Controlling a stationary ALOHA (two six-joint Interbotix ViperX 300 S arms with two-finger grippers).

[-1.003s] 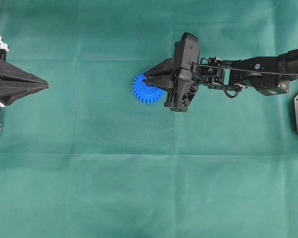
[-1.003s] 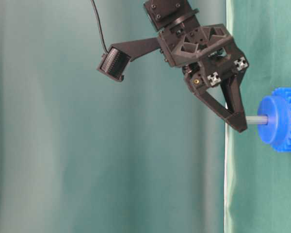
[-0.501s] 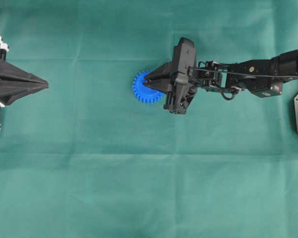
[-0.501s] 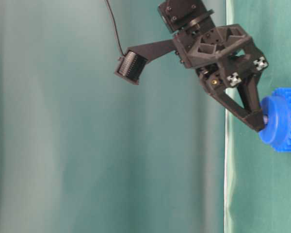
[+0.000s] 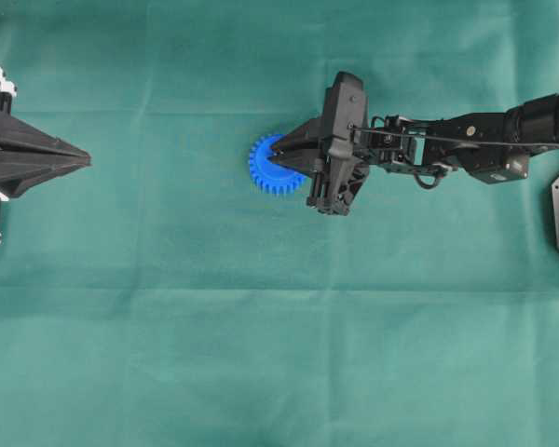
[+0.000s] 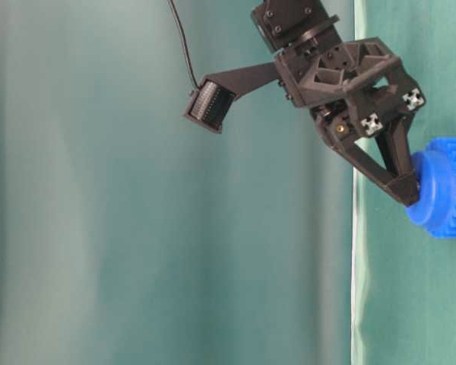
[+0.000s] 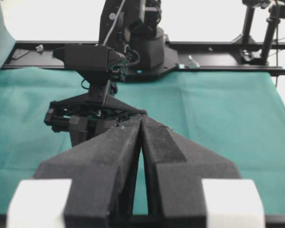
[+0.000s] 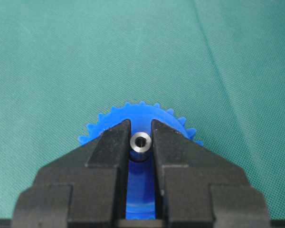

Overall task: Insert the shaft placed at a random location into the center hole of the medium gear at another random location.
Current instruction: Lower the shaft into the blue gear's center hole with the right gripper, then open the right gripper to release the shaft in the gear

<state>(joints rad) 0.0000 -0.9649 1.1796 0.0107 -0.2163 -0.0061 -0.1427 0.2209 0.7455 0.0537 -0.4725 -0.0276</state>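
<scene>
The pin (image 8: 141, 141) sits clamped between the tips of my right tool (image 8: 141, 142), pushed down into the hub of the blue gear (image 8: 141, 112); the tips touch the hub. Insertion looks nearly complete. Next: part the tips, lift straight off. Green counter (image 5: 261, 326) lies open all round. My left tool (image 5: 79, 161), tips together, rests well apart.

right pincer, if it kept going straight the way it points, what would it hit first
The right pincer, shut on the small shiny silver metal shaft, points down at the bright blue plastic toothed gear. Its tips look about at the raised hub, so it would likely meet that first.
</scene>
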